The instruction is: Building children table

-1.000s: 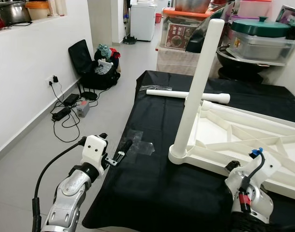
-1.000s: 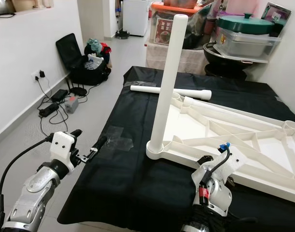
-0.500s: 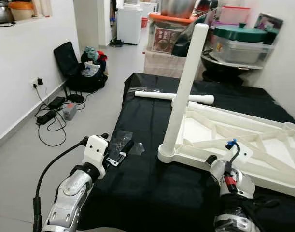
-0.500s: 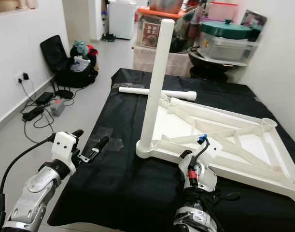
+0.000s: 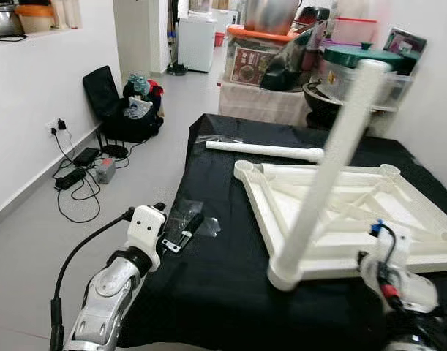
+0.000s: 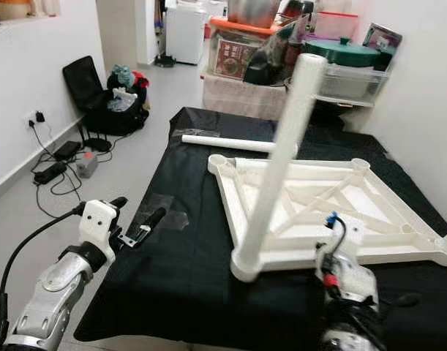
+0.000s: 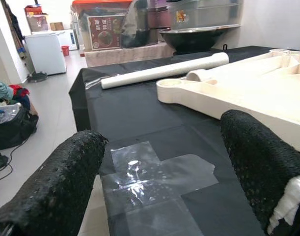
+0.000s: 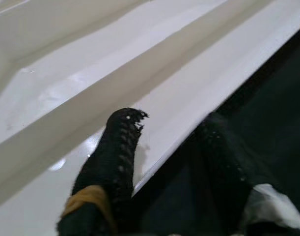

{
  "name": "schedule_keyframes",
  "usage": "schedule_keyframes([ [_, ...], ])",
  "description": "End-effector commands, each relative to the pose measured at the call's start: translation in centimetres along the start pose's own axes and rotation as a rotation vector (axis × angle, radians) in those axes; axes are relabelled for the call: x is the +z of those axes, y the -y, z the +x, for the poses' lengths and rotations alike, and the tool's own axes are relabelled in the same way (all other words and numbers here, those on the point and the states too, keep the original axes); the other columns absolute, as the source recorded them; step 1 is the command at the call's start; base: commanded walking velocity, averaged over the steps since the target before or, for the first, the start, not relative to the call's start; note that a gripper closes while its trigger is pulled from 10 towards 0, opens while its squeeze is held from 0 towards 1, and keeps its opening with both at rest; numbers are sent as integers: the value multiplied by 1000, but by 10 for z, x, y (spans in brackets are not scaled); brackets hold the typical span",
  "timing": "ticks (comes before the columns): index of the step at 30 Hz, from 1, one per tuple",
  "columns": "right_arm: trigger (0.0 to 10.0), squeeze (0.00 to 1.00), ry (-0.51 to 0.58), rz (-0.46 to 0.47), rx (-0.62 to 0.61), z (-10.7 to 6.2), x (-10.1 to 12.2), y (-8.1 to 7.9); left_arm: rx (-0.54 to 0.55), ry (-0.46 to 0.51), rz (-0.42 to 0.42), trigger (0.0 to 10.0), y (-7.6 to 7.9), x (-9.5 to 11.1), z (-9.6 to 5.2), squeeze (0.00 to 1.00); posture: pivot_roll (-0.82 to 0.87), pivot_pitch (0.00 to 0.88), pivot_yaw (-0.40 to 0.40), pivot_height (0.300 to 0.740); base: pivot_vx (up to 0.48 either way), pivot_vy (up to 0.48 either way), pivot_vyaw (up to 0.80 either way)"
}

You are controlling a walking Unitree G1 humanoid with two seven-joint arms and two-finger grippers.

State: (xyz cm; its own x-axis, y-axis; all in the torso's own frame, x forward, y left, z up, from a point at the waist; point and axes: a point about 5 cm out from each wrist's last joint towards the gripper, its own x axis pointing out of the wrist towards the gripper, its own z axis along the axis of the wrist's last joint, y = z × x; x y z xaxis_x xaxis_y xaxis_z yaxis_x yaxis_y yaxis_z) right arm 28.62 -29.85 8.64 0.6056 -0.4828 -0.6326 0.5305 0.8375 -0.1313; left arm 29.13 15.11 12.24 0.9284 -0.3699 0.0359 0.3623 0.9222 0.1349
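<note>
A white child's tabletop lies upside down on the black-covered table. One white leg is fitted at its near corner and stands tilted. A second, loose leg lies on the cloth behind it. My right gripper is shut on the tabletop's near rim, one finger above the rim and one below. Over the table's left edge my left gripper hovers open and empty, above a patch of clear tape.
Storage boxes, pots and a green-lidded container crowd the space behind the table. On the floor to the left are a black bag with clothes, cables and a power adapter by the wall. Open floor runs along the table's left side.
The tabletop has swung round on the cloth in my right gripper. Its legged corner moved right and nearer, and the leg now tilts. My left gripper has stayed put.
</note>
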Motion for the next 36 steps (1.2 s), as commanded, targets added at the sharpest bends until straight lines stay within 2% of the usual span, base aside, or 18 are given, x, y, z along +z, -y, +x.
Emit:
schedule_keyframes([
  [1,0,0,-170,-99,30,9,-39,12,-23,-26,5,10000,4,-4,1,0,23,0,-111,740,0,0,0],
  [3,0,0,-164,-140,54,11,-38,23,-28,-28,6,10000,4,-4,1,0,20,0,-106,740,0,0,0],
  [6,0,0,-164,-158,79,11,-38,24,-29,-28,6,10000,5,-4,1,0,20,0,-106,740,0,0,0],
  [7,0,0,-145,-208,129,10,-39,23,-31,-30,8,10000,5,-4,1,0,21,0,-105,740,0,0,0],
  [14,0,0,-64,-314,321,9,-37,20,-36,-34,11,10000,4,-5,1,0,24,0,-101,740,0,0,0],
  [15,0,0,-41,-353,348,10,-37,23,-38,-35,12,10000,4,-5,1,0,25,0,-100,740,0,0,0],
  [18,0,0,-41,-353,348,10,-37,23,-38,-35,12,10000,4,-5,1,0,25,0,-100,740,0,0,0],
  [22,0,0,-60,-397,342,14,-39,33,-41,-36,15,10000,3,-5,2,0,28,0,-97,740,0,0,0],
  [26,0,0,-75,-394,319,16,-42,37,-43,-37,16,10000,3,-5,2,0,29,0,-90,740,0,0,0],
  [27,10000,0,-123,-368,263,19,-48,42,-48,-38,19,10000,3,-5,2,0,29,0,-87,740,0,0,0],
  [29,10000,0,-151,-333,218,21,-52,45,-54,-40,21,10000,3,-5,3,0,30,0,-81,740,0,0,0],
  [30,10000,125,-162,-264,169,23,-54,49,-61,-42,25,10000,4,-5,3,0,31,0,-80,740,0,0,0],
  [31,10000,125,-162,-264,169,23,-54,49,-61,-42,25,10000,4,-5,3,0,31,0,-80,740,0,0,0],
  [32,10000,1000,-160,-184,146,24,-54,52,-65,-42,28,10000,4,-5,4,0,30,0,-77,740,0,0,0],
  [33,10000,1000,-160,-184,146,24,-54,52,-65,-42,28,10000,4,-5,4,0,30,0,-77,740,0,0,0],
  [34,10000,1000,-151,-106,135,24,-52,52,-68,-43,30,10000,4,-5,5,0,30,0,-75,740,0,0,0],
  [35,10000,1000,-151,-106,135,24,-52,52,-68,-43,30,10000,4,-5,5,0,30,0,-75,740,0,0,0],
  [36,10000,1000,-147,-49,129,24,-50,54,-70,-44,31,10000,4,-5,5,0,28,0,-74,740,0,0,0],
])
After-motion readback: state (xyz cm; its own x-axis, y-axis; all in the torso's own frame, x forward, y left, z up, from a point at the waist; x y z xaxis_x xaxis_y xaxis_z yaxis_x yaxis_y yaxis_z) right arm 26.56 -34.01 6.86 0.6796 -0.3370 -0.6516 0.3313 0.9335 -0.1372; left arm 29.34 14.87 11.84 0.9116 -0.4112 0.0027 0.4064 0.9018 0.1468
